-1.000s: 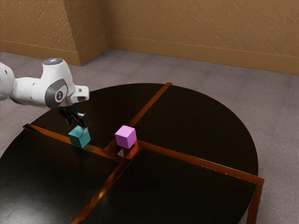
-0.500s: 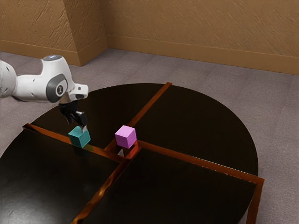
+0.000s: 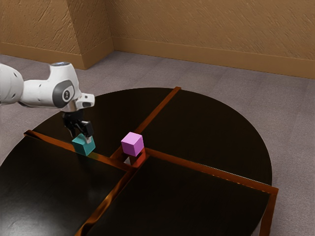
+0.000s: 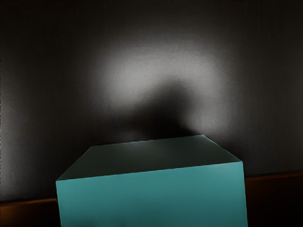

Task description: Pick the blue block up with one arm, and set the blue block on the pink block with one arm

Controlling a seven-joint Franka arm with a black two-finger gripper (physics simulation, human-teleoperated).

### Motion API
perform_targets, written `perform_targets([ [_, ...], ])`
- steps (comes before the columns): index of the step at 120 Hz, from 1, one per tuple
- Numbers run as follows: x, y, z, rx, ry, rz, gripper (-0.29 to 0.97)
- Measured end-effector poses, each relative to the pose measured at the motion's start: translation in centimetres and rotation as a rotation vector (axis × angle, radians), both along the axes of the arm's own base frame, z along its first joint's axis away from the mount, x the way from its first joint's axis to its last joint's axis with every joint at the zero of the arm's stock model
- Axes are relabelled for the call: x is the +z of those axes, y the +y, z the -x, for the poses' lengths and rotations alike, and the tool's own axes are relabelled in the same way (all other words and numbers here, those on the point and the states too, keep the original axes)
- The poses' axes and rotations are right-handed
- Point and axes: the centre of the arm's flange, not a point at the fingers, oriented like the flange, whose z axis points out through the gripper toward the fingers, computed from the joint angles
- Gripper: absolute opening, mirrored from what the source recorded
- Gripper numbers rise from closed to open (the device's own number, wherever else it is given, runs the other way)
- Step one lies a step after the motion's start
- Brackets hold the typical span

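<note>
The blue block (image 3: 83, 146), teal in colour, rests on the black round table (image 3: 206, 132) against a brown divider rail. My gripper (image 3: 82, 133) hangs open right over the block, its black fingertips level with the block's top face. In the wrist view the blue block (image 4: 151, 189) sits large and close just under my hand. The pink block (image 3: 132, 143) stands to the exterior view's right of the blue one, beside the spot where the rails cross.
Brown divider rails (image 3: 206, 171) split the round table into quarters and cross near the pink block. A raised rail (image 3: 49, 140) runs just behind the blue block. Tan walls and a grey floor surround the table.
My hand has come down a little toward the blue block, and the arm's wrist has shifted slightly. Both blocks stay where they were.
</note>
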Motion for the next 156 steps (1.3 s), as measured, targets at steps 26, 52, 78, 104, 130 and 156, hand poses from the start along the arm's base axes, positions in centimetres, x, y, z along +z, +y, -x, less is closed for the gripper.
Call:
perform_targets([
  [26, -0.2, 0.1, -0.3, -0.024, -0.01, -0.004, 0.68],
  [52, -1.3, 0.3, -0.2, -0.056, -0.005, 0.004, 0.68],
  [78, -2.0, 0.1, -0.3, -0.082, -0.01, 0.009, 0.68],
  [104, -2.5, 0.1, -0.4, -0.099, -0.012, 0.012, 0.68],
  [130, -2.6, 0.0, -0.5, -0.111, -0.015, 0.012, 0.68],
  [156, -3.0, -0.1, -0.5, -0.119, -0.012, 0.017, 0.68],
])
